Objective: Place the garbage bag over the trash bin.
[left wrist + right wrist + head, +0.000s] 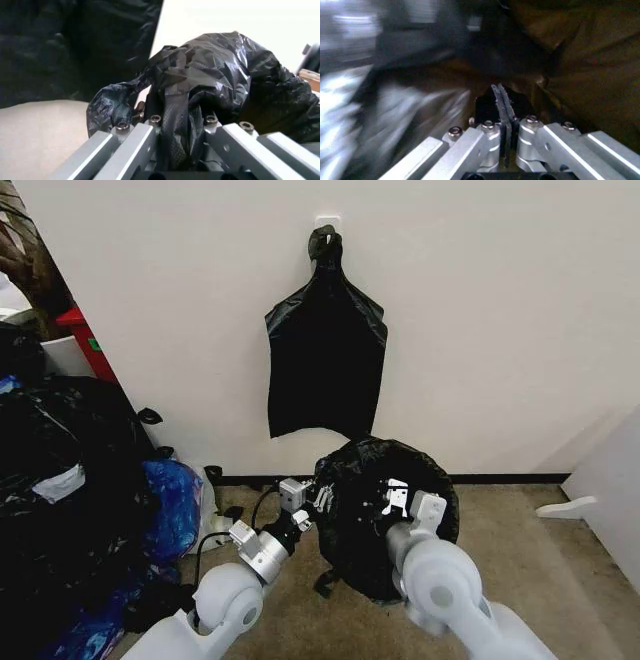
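Observation:
The glossy black garbage bag [425,472] is draped around a round shape on the floor against the wall; the trash bin is hidden beneath it. My left gripper [322,498] is at the bag's left rim, shut on a bunched fold of the garbage bag [215,63] that runs down between its fingers [150,129]. My right gripper [392,500] reaches into the bag's open mouth from above. In the right wrist view the right gripper [501,99] has its pads pressed together, with dark crinkled plastic [580,56] all around it and nothing visibly between the pads.
A flat bunch of black bags [325,360] hangs from a wall hook above the bin. A large heap of black and blue bags [90,500] crowds the left side, with a red box [85,340] behind. Carpet lies to the right, with a white foot [565,507] beyond it.

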Robot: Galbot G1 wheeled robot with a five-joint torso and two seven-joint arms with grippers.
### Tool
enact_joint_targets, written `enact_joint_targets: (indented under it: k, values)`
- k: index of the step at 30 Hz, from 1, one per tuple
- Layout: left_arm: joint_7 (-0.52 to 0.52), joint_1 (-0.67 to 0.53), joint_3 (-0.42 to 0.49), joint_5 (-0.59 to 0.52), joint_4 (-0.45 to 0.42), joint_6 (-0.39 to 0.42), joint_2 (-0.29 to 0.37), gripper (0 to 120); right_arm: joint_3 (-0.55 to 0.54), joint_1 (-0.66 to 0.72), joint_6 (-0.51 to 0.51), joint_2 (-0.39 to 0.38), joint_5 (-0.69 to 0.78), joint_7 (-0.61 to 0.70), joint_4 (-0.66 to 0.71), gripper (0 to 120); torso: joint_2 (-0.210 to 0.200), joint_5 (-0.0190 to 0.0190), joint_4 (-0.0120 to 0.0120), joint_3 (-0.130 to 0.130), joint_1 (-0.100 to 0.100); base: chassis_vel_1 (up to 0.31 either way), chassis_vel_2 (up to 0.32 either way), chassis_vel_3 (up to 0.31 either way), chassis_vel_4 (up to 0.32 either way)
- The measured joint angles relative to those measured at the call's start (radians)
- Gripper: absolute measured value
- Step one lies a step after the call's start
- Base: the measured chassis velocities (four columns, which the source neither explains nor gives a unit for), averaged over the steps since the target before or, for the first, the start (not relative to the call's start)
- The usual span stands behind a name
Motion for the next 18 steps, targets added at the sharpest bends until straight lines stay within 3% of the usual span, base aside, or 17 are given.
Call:
enact_joint_targets:
  k: [7,10,18]
  values:
    - [-0.121,-0.002,-0.025,-0.17,-0.003,0.069,-0.021,5,0.159,-0.199,-0.024,-0.101,-0.111,-0.234,0.16,0,0.0,-0.0001,-0.001,0.0,0.0,0.0,0.0,0.0,0.0]
    - [-0.141,0.006,-0.042,-0.191,-0.004,0.075,-0.032,5,0.21,-0.19,-0.066,-0.128,-0.03,-0.225,0.165,0,0.0,0.0001,0.0003,0.0,0.0,0.0,0.0,0.0,0.0]
    - [-0.116,-0.003,-0.044,-0.16,-0.021,0.075,-0.037,5,0.238,-0.139,-0.075,-0.15,0.077,-0.16,0.164,0,0.0,0.0002,-0.0001,0.0,0.0,0.0,0.0,0.0,0.0]
